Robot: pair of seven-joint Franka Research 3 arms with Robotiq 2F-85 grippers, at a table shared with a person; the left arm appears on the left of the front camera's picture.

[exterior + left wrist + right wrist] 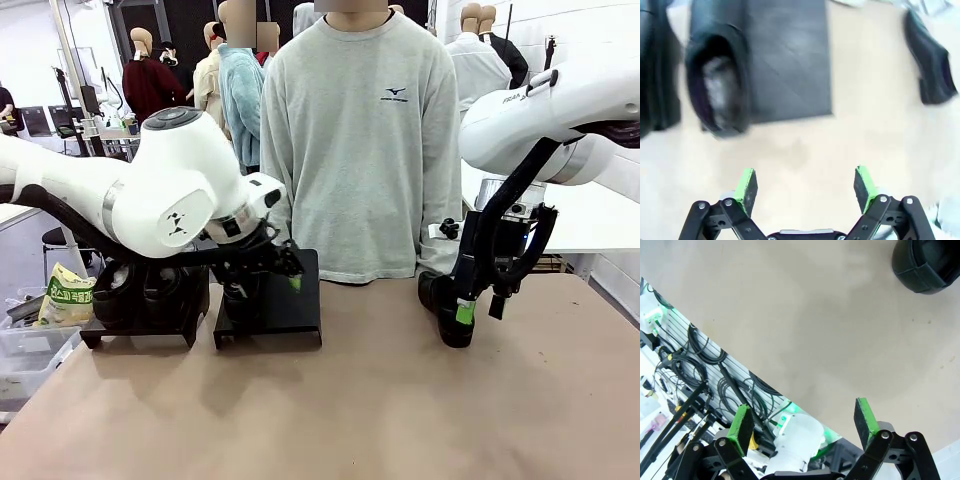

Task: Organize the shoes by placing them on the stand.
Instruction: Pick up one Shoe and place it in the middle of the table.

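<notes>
Two black stands sit at the table's far left. The left stand [140, 325] carries two black shoes [150, 285]. The right stand [290, 310] holds one shoe [238, 290] on its left half, seen in the left wrist view as the shoe [717, 85] on the dark plate [790, 60]. My left gripper [285, 265] hovers over this stand, open and empty [805, 187]. Another shoe [443, 305] stands on the table at the right, also seen at the edge of the left wrist view [932, 65]. My right gripper [480, 308] hangs open right beside it, empty [804, 424], with the shoe [927, 265] off to one side.
A person in a grey sweatshirt [360, 150] stands at the far edge, between the stands and the lone shoe. A clear bin with a snack bag [68, 295] sits off the table's left side. Cables [700, 375] hang past the table edge. The brown tabletop [350, 400] is bare in front.
</notes>
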